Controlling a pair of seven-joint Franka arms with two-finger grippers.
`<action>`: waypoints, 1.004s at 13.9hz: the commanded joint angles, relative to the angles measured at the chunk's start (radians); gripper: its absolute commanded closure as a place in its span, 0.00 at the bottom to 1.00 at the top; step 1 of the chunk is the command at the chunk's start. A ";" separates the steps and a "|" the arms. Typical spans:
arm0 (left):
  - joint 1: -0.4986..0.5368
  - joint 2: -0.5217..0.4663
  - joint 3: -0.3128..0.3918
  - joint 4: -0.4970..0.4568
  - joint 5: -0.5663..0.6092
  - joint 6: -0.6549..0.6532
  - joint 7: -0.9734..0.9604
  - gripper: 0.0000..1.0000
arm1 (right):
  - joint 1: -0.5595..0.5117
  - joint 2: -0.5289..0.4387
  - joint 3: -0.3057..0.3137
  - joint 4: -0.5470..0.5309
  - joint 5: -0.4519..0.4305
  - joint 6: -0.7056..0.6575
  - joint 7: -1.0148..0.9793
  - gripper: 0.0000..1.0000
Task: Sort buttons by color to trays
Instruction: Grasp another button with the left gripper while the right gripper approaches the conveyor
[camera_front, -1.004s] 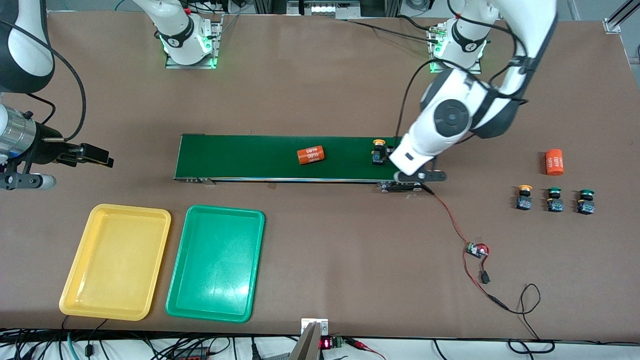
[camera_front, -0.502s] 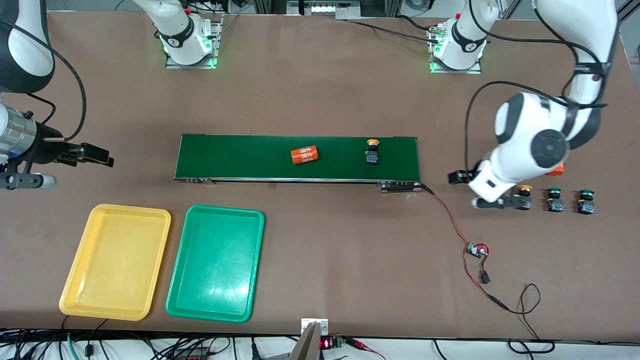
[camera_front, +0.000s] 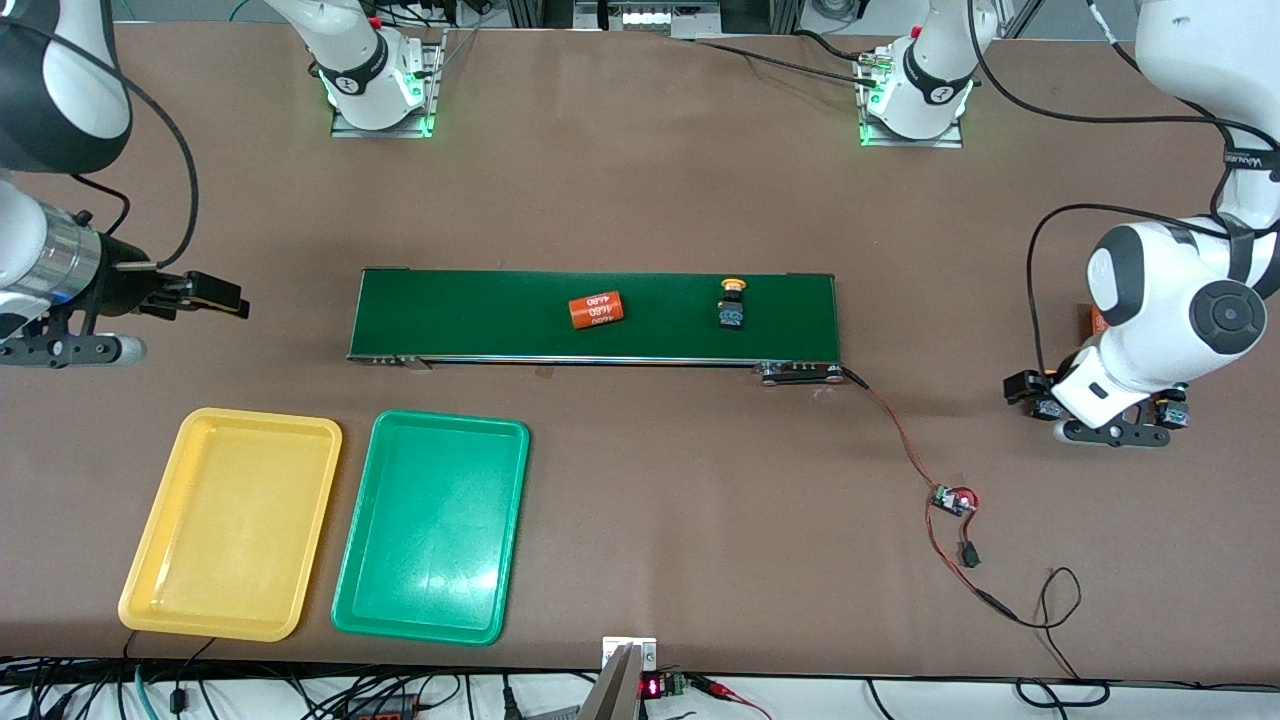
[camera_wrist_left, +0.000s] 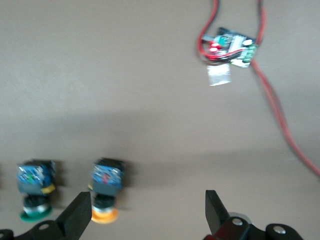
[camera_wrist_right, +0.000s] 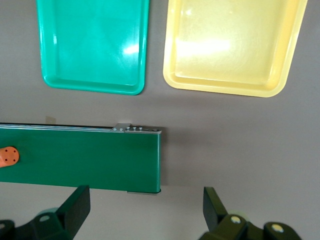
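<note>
Both tools spread; left tool (camera_wrist_left: 145, 215) over yellow button (camera_wrist_left: 106, 187); right tool (camera_wrist_right: 145, 212) waits near belt (camera_wrist_right: 80, 157)

I see bright, even overhead light across the bench (camera_front: 640, 180). White glare sits in the green tray (camera_wrist_right: 127, 49) and yellow tray (camera_wrist_right: 210, 46). My left wrist view is motion-blurred; shadows stay soft.

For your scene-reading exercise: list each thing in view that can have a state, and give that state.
Yellow tray: empty.
Green tray: empty.
Yellow button: lying on its side on conveyor belt.
Orange cylinder: lying on belt.
Left gripper: open, over table buttons.
Right gripper: open, waiting.
</note>
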 joint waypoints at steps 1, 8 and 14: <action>-0.001 0.067 0.036 0.023 0.010 0.098 0.115 0.00 | 0.006 -0.153 0.021 -0.221 0.016 0.115 0.023 0.00; 0.029 0.150 0.057 0.020 -0.004 0.121 0.194 0.00 | 0.002 -0.252 0.265 -0.447 -0.001 0.321 0.341 0.00; 0.035 0.182 0.063 -0.003 -0.004 0.118 0.175 0.46 | 0.004 -0.250 0.411 -0.540 -0.041 0.444 0.497 0.00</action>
